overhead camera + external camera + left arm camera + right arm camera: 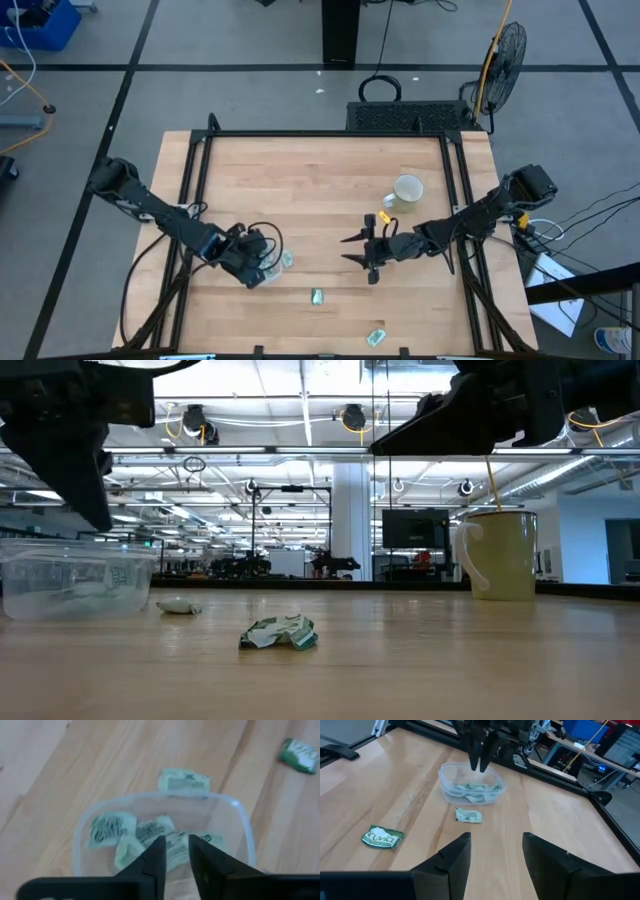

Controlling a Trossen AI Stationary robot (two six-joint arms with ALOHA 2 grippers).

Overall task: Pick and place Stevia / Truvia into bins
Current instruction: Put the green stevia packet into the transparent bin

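The clear bin (272,266) (471,786) (75,585) stands on the wooden table with several pale green and white packets (150,832) lying in it. My left gripper (176,851) (479,762) hangs just above the bin, pointing down, its fingers a narrow gap apart and holding nothing. One packet (468,815) (183,780) lies flat right beside the bin. A greener, crumpled packet (382,838) (317,295) (280,632) lies farther toward the near edge, and another packet (376,337) sits close to that edge. My right gripper (352,251) (495,842) hovers partly open at mid-table, facing the bin.
A white mug (407,188) (500,553) stands toward the far right, a small yellow object (384,215) beside it. Black frame rails (455,200) run along the table's sides. Bare wood lies between the two grippers.
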